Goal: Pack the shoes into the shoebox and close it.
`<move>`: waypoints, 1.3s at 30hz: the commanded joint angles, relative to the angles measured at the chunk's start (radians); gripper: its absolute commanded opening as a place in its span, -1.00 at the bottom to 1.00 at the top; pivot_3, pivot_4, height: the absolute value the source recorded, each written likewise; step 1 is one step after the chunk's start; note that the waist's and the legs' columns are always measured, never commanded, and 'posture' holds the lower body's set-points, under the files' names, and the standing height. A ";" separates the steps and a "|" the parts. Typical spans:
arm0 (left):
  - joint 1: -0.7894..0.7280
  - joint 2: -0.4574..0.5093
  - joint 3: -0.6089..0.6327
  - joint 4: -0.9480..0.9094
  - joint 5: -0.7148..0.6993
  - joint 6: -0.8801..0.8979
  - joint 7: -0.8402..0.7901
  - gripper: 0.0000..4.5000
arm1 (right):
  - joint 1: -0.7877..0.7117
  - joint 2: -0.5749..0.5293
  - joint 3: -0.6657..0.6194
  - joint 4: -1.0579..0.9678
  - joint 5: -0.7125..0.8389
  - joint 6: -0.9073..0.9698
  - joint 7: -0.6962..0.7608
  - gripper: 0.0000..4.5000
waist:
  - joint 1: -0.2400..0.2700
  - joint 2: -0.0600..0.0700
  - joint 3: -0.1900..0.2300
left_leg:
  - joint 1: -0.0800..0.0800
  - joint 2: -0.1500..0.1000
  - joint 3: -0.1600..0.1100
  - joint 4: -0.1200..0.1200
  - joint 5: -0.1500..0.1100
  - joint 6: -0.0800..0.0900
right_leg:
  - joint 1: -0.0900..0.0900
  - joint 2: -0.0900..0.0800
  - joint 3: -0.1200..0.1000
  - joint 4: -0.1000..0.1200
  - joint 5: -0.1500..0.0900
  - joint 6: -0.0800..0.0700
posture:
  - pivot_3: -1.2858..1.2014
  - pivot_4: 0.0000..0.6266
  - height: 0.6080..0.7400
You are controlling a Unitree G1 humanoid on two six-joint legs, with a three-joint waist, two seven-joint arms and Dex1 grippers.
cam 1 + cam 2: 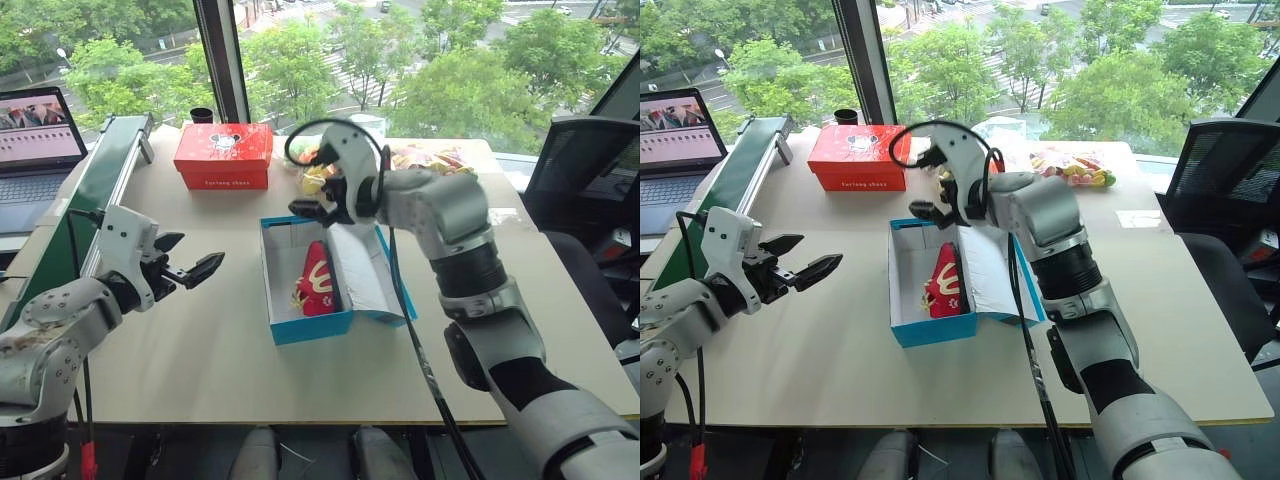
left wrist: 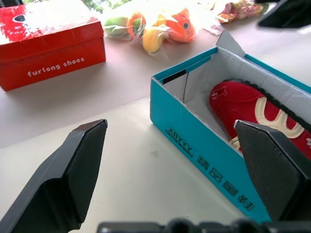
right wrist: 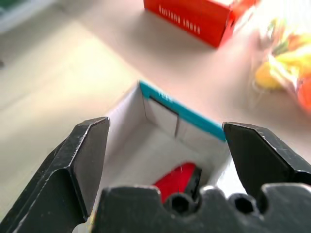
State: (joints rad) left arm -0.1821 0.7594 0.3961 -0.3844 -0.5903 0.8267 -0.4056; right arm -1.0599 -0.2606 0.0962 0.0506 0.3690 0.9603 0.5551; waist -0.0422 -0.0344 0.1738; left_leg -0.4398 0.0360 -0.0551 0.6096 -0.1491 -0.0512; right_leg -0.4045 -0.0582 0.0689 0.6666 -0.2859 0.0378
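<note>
**Both end effectors released beside an open shoebox**

The right end effector (image 1: 312, 203) hangs with its fingers spread and empty, above the far end of the blue shoebox (image 1: 310, 328). The box sits open on the table (image 1: 200, 350), just below and nearer than that end effector, with its lid lying flat on the side away from the left arm. A red shoe (image 1: 320, 280) with a yellow marking rests inside. The left end effector (image 1: 190, 262) is also spread wide and empty, beside the box and apart from it. A red shoebox (image 1: 222, 155) and bagged toys (image 2: 160, 29) lie beyond.
</note>
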 commanded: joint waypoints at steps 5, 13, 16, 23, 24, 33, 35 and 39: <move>0.069 -0.062 0.115 0.160 0.240 -0.231 0.187 1.00 | 0.246 -0.131 -0.006 -0.159 0.169 -0.155 0.392 0.97 | -0.005 0.000 0.000 | 0.000 0.000 0.000 0.000 0.000 0.000 | 0.000 -0.001 0.000 0.000 0.000 0.000 | 0.03 -0.52 0.99; 0.125 -0.138 0.202 0.248 0.281 -0.384 0.221 1.00 | 0.343 -0.038 0.000 -0.139 0.144 -0.232 0.310 0.97 | -0.003 0.000 0.000 | 0.002 0.002 0.001 0.000 0.000 0.000 | 0.000 0.001 0.000 0.002 0.001 -0.001 | 0.03 -0.52 0.99; 0.102 -0.154 0.253 0.337 0.285 -0.427 0.262 1.00 | 0.384 -0.009 0.035 -0.164 0.113 -0.267 0.278 0.97 | 0.004 -0.001 -0.001 | 0.002 0.001 0.000 0.001 0.000 0.000 | 0.001 0.000 0.000 0.001 0.001 -0.001 | 0.03 -0.52 0.99; -0.029 -0.063 0.297 0.590 0.266 -0.532 0.207 1.00 | 0.395 0.058 0.089 -0.132 0.051 -0.367 0.240 0.97 | 0.002 -0.002 -0.001 | 0.002 0.001 0.000 0.001 0.000 -0.001 | 0.000 0.001 0.000 0.004 0.001 -0.001 | 0.03 -0.52 0.99; -0.055 -0.046 0.287 0.629 0.272 -0.547 0.197 1.00 | 0.388 0.072 0.091 -0.115 0.046 -0.386 0.241 0.97 | 0.002 -0.002 -0.001 | 0.002 0.001 0.000 0.002 0.000 -0.001 | 0.000 0.001 0.000 0.005 0.001 -0.001 | 0.03 -0.52 0.99; -0.189 0.034 0.228 0.894 0.309 -0.677 0.143 1.00 | 0.329 0.165 0.111 0.006 -0.008 -0.516 0.234 0.97 | -0.004 -0.002 -0.001 | 0.004 0.001 0.000 0.000 0.001 -0.001 | 0.000 0.001 0.000 0.006 0.001 -0.001 | 0.03 -0.52 0.99; -0.203 0.042 0.220 0.938 0.313 -0.702 0.135 1.00 | 0.324 0.180 0.099 0.022 -0.010 -0.546 0.227 0.97 | -0.005 -0.002 -0.001 | 0.004 0.001 0.000 0.000 0.001 -0.001 | 0.000 0.001 0.000 0.006 0.001 -0.001 | 0.03 -0.52 0.99; -0.209 0.045 0.207 0.990 0.321 -0.737 0.126 1.00 | 0.320 0.194 0.078 0.049 -0.002 -0.589 0.225 0.97 | -0.003 -0.002 -0.002 | 0.004 0.001 0.000 0.000 0.001 -0.001 | 0.000 0.001 -0.001 0.007 0.001 -0.001 | 0.03 -0.52 0.99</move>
State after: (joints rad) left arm -0.3795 0.7781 0.6041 0.6046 -0.2767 0.1297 -0.2724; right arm -0.7188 -0.0761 0.2043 0.1086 0.3573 0.4125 0.7827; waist -0.0448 -0.0368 0.1723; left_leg -0.4360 0.0372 -0.0548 0.6098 -0.1486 -0.0524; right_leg -0.4046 -0.0576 0.0684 0.6731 -0.2852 0.0368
